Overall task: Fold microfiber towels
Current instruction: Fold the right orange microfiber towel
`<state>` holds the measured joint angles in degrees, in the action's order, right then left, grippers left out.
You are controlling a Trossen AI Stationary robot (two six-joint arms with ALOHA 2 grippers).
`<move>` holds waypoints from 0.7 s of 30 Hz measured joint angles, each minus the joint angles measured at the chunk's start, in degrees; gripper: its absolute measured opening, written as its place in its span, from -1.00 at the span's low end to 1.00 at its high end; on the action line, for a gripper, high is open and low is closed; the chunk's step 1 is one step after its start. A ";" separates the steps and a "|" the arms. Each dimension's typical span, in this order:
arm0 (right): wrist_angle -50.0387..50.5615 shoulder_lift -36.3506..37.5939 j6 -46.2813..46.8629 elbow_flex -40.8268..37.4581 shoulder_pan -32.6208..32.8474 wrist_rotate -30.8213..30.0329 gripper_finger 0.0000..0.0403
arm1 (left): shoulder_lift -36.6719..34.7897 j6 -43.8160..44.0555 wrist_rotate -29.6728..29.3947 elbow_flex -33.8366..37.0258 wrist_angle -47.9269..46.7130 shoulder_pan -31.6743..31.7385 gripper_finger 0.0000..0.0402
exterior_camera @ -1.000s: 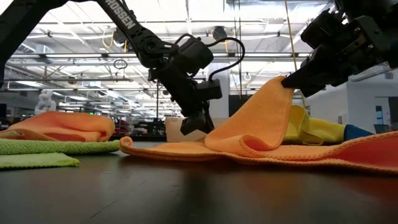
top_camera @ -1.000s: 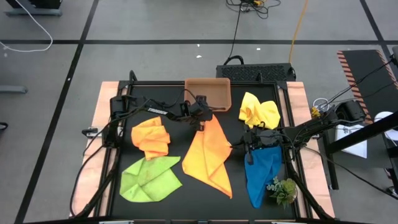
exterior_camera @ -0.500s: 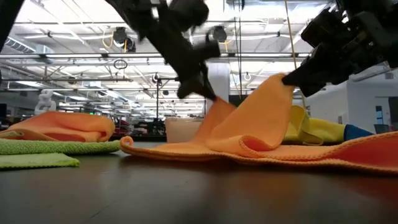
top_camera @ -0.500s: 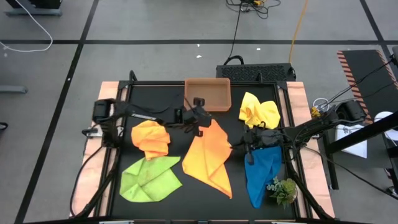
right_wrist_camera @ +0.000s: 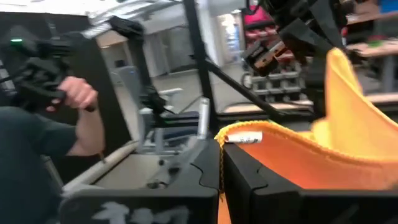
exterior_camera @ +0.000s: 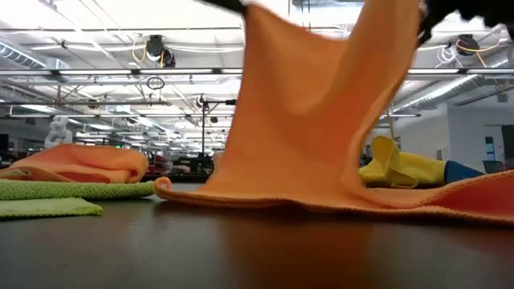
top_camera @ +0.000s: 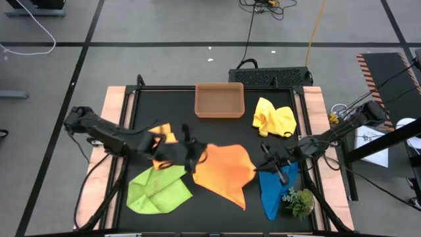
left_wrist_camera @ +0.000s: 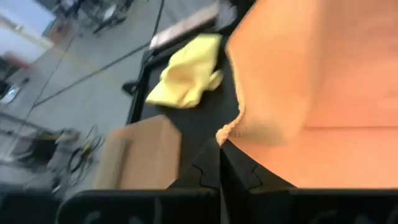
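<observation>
An orange towel [top_camera: 223, 172] hangs between my two grippers at mid-table, and its lower edge [exterior_camera: 321, 205] lies on the table. My left gripper [top_camera: 195, 156] is shut on its left upper corner. My right gripper [top_camera: 264, 157] is shut on its right upper edge. A second orange towel [top_camera: 161, 143] lies crumpled under my left arm. A lime green towel [top_camera: 158, 189] lies spread at the near left, a yellow one [top_camera: 275, 117] bunched at the far right, and a blue one [top_camera: 275, 187] at the near right. My left gripper pinches a corner [left_wrist_camera: 227, 132] of the orange towel between its two fingers, coming from the table's left and slanting down. The corner is lifted and the cloth falls away from it to the table. My right gripper pinches the towel's hemmed edge by a small white label [right_wrist_camera: 242, 138] between its two fingers, coming about level from the table's right. The cloth runs from there toward my left gripper and hangs down to the table.
A brown tray [top_camera: 220, 100] stands at the far middle. A small green plant [top_camera: 299, 201] sits at the near right beside the blue towel. In the right wrist view a person's hand [right_wrist_camera: 81, 96] shows beyond the table.
My left gripper has taken hold of the orange towel's far corner by the tray, then risen and swung toward the near left. My right gripper has risen with its corner. The towel's far half is lifted into a hanging sheet, while its near edge has stayed on the table.
</observation>
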<state>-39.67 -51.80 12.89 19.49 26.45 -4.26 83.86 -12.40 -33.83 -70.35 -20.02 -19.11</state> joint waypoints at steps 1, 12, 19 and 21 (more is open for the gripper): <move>0.62 -0.07 -0.11 1.09 1.20 0.00 -1.00 | -0.65 0.77 -0.61 -0.02 1.34 -1.98 -1.00; 5.76 -4.93 -4.30 15.15 11.78 -0.11 -1.00 | -2.32 -4.15 -7.75 -0.74 17.47 -20.59 -1.00; 8.37 -3.80 -6.76 19.37 14.84 -1.30 -1.00 | -2.36 -4.07 -17.89 -7.27 14.61 -26.35 -1.00; 11.08 -2.56 -6.76 19.36 14.93 -5.65 -1.00 | -2.30 -1.97 -20.13 -8.49 11.68 -26.48 -1.00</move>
<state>-28.59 -54.36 6.13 38.85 41.38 -9.91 81.56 -14.37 -53.96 -78.84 -8.34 -45.58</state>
